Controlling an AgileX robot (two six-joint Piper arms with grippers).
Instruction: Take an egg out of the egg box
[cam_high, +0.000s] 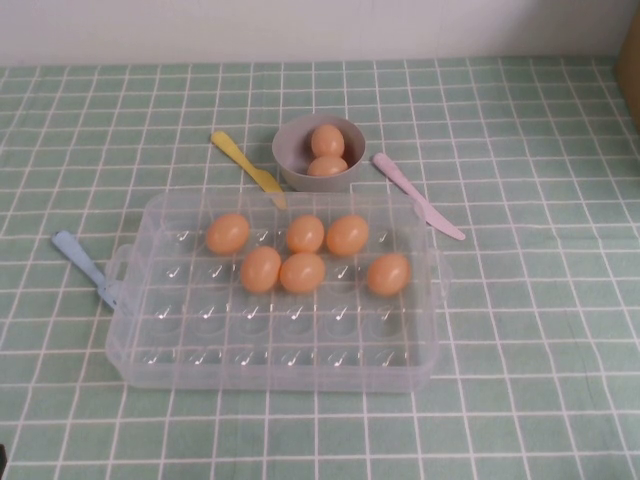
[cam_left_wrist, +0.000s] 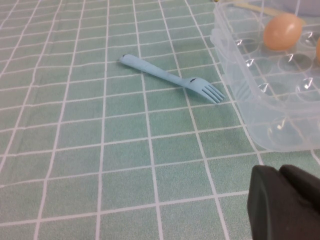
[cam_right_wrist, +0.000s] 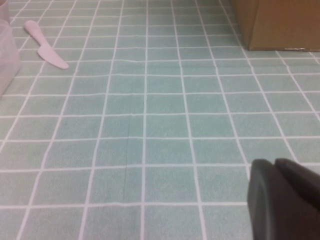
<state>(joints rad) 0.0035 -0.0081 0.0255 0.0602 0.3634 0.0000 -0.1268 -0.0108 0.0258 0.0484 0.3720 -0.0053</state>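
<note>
The clear plastic egg box (cam_high: 280, 375) lies in the middle of the table in the high view. Several orange-tan eggs sit in its far rows, among them one at the left (cam_high: 228, 233) and one at the right (cam_high: 388, 274). Only a dark tip of my left arm shows in the high view, at the bottom left corner. In the left wrist view my left gripper (cam_left_wrist: 278, 171) is shut and empty, low over the cloth near a corner of the egg box (cam_left_wrist: 260, 120), where one egg (cam_left_wrist: 282, 31) shows. In the right wrist view my right gripper (cam_right_wrist: 274, 164) is shut and empty over bare cloth, well away from the box edge (cam_right_wrist: 6, 55).
A grey bowl (cam_high: 290, 150) with two eggs stands behind the box. A yellow utensil (cam_high: 245, 160) and a pink knife (cam_high: 420, 197) flank it. A blue fork (cam_high: 85, 265) lies by the box's left handle. A brown cardboard box (cam_right_wrist: 280, 22) stands at the far right.
</note>
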